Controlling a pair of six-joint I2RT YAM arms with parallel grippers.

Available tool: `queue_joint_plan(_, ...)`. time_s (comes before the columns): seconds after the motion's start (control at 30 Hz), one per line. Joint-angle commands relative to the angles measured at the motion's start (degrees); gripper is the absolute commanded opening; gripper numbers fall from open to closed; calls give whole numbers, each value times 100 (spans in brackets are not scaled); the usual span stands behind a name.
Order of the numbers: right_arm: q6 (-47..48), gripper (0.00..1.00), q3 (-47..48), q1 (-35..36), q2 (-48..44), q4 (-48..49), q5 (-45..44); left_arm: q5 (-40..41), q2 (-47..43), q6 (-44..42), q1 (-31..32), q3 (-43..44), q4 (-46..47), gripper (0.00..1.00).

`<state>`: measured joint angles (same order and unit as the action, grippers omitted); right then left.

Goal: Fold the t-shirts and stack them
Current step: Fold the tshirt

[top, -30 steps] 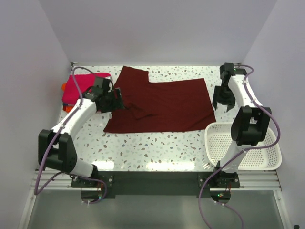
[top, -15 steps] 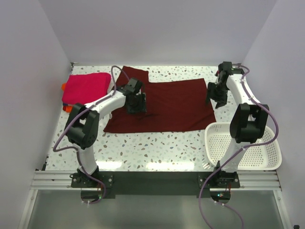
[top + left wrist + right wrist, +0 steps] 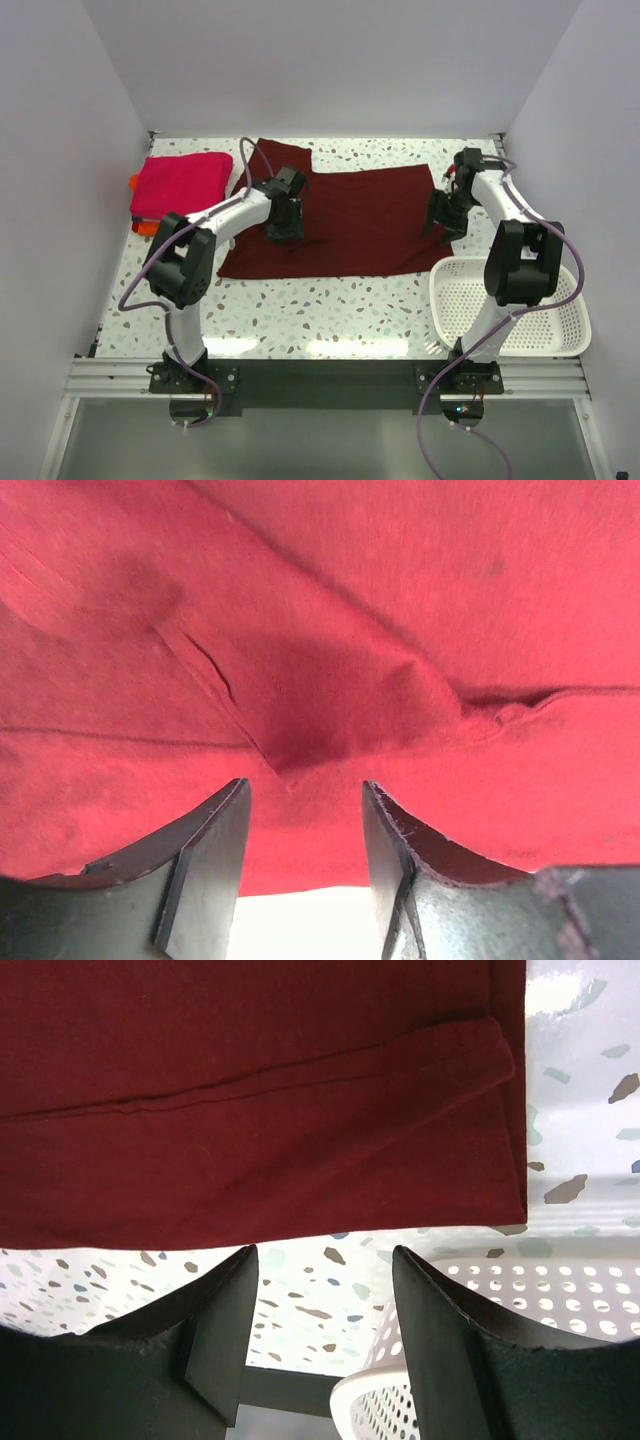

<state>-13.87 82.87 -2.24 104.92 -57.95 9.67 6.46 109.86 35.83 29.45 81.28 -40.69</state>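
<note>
**Top view.** The pink shirt (image 3: 180, 183) is lying folded at the table's (image 3: 330, 300) far left, on top of the orange shirt (image 3: 141, 226), of which only an edge is showing. That stack is judged done. The maroon shirt (image 3: 370, 225) is lying mostly flat at mid-table, so its main folds and its stacking are remaining. The left gripper (image 3: 283, 222) is hovering over the shirt's left part. The right gripper (image 3: 440, 222) is hovering at the shirt's right edge, just beyond the basket (image 3: 510, 310).

**Left wrist view.** The left gripper (image 3: 305, 800) is standing with its jaws apart and is gripping nothing. The maroon shirt (image 3: 420, 590) is filling the view, and a tucked-in flap, probably a sleeve, is pointing toward the gap between the jaws.

**Right wrist view.** The right gripper (image 3: 325, 1260) is also standing wide apart and empty. The shirt's (image 3: 250, 1110) hem and corner are lying just beyond it, and the basket's (image 3: 480, 1360) rim is showing at lower right.

**Change.** One second ago the left gripper was working at the shirt's left border beside the pink stack. It has since travelled inward over the cloth. The right gripper has come in from beside the shirt's right edge onto that edge
</note>
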Motion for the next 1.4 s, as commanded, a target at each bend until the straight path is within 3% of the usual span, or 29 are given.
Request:
queue_joint_plan(0.0,42,59,132,22,-236,39,158,92,26,134,113,-33,-124,52)
queue_joint_plan(0.3,-19,59,221,22,-165,21,202,101,202,126,131,-103,-132,42)
queue_joint_plan(0.6,-11,59,1,22,-262,74,140,286,465,-59,131,28,-36,41)
queue_joint_plan(1.0,-46,59,-95,22,-297,91,140,488,659,-217,131,406,-106,10)
queue_joint_plan(1.27,-46,59,-140,22,-288,39,184,629,869,-393,131,1048,-431,8)
queue_joint_plan(1.37,-46,59,-113,22,-271,12,184,585,923,-419,131,1119,-519,13)
